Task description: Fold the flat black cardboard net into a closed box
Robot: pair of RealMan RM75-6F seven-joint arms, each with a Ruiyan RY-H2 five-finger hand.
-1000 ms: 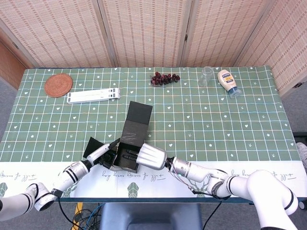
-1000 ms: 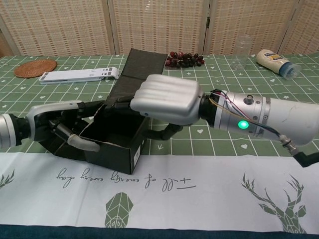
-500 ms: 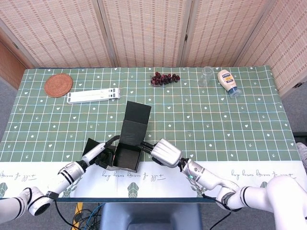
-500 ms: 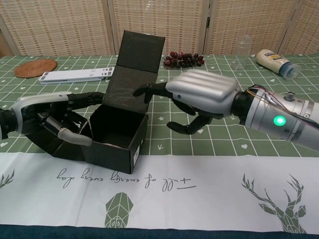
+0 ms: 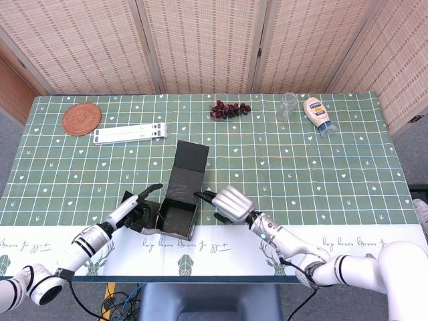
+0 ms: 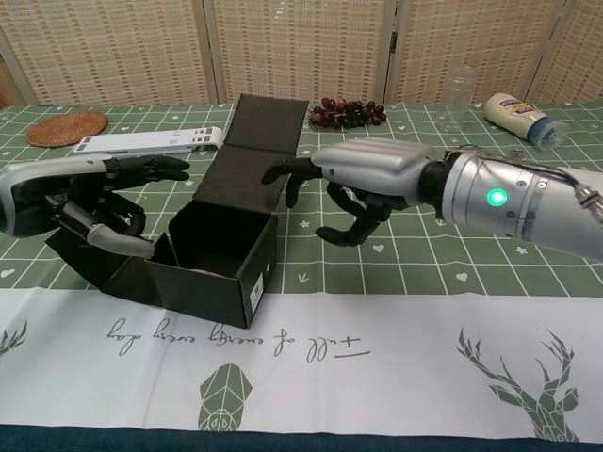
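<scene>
Flanking half-folded box (image 6: 219, 254): left hand (image 6: 89, 193), right hand (image 6: 363, 184), lid up.

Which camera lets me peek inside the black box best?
The chest view: the black box sits close, its open top and hollow inside plain. The head view shows the box small from above, lid flap tilted back.

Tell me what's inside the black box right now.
The black box looks empty: only its dark inner walls and some floor show. Its near wall hides the front of the floor, and the lid flap stands open behind.
</scene>
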